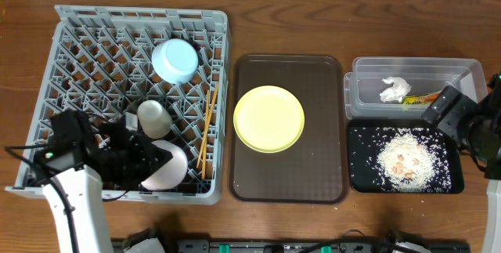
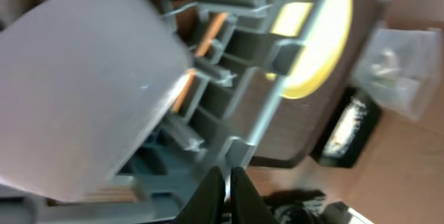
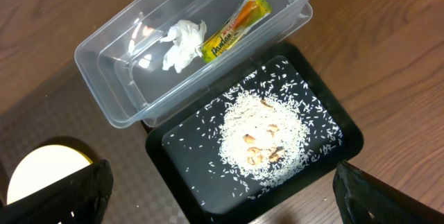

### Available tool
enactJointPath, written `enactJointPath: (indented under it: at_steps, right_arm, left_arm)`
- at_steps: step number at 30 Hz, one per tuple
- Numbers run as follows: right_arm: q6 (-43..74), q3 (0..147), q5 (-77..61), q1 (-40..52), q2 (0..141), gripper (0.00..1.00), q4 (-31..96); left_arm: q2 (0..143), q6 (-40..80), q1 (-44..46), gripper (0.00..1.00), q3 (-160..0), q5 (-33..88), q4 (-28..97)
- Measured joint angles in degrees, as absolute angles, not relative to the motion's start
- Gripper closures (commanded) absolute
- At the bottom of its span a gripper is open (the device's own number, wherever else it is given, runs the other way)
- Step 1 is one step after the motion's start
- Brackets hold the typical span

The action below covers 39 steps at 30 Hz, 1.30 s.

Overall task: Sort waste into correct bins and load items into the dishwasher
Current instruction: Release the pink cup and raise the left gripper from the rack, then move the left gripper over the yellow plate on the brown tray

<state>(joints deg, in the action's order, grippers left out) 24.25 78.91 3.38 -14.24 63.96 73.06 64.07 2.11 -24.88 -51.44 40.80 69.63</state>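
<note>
Sorting and loading are nearing their end on the table (image 1: 313,10). The left gripper (image 1: 159,159) is reaching into the near side of the grey dish rack (image 1: 117,10). Its jaws are clenched with nothing visibly between them, just beside a white round vessel (image 1: 168,171) sitting among the pegs. The right gripper (image 1: 442,106) is hovering over the right end of the clear container (image 1: 415,63), with its jaws spread wide and empty.

The waste appears to be dealt with. The crumpled napkin (image 3: 182,44) and the snack wrapper (image 3: 232,23) are lying side by side in the clear container. The rice scraps (image 3: 260,137) are sitting heaped in the black tray (image 3: 184,161), which is touching the container's near side.

The dishware is mostly loaded. The light blue bowl (image 1: 174,59) is resting toward the far side of the rack. The small white cup (image 1: 153,117) is standing near the rack's middle, and the chopsticks (image 1: 207,131) are lying along its right edge.

What is left, judging by the layout, is the yellow plate (image 1: 268,118). It is sitting alone in the middle of the brown serving tray (image 1: 321,88), between the rack and the bins and well apart from both grippers. Whether the white vessel is properly seated among the pegs cannot be told, as the left arm is covering part of it from above.
</note>
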Motion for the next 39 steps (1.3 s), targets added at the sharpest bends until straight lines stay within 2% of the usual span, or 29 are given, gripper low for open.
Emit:
enactJointPath:
  at_steps: [8, 15, 26, 32, 39]
  right_arm:
    - [24.3, 78.9, 3.4, -14.2, 64.0, 0.01, 73.1]
    - [24.3, 78.9, 3.4, -14.2, 64.0, 0.01, 73.1]
    - [24.3, 78.9, 3.4, -14.2, 64.0, 0.01, 73.1]
    - [24.3, 78.9, 3.4, -14.2, 64.0, 0.01, 73.1]
    - [24.3, 78.9, 3.4, -14.2, 64.0, 0.01, 73.1]
  left_arm:
    - [64.1, 11.8, -23.1, 0.92, -50.0, 24.7, 66.9]
    - [64.1, 17.9, -23.1, 0.92, -50.0, 16.1, 62.5]
    - [64.1, 21.1, -22.1, 0.93, -50.7, 14.5, 59.7]
    - [64.1, 21.7, -14.0, 0.92, -57.7, 14.7, 59.6]
    - [65.7, 26.6, 5.0, 0.92, -61.3, 13.5, 56.9]
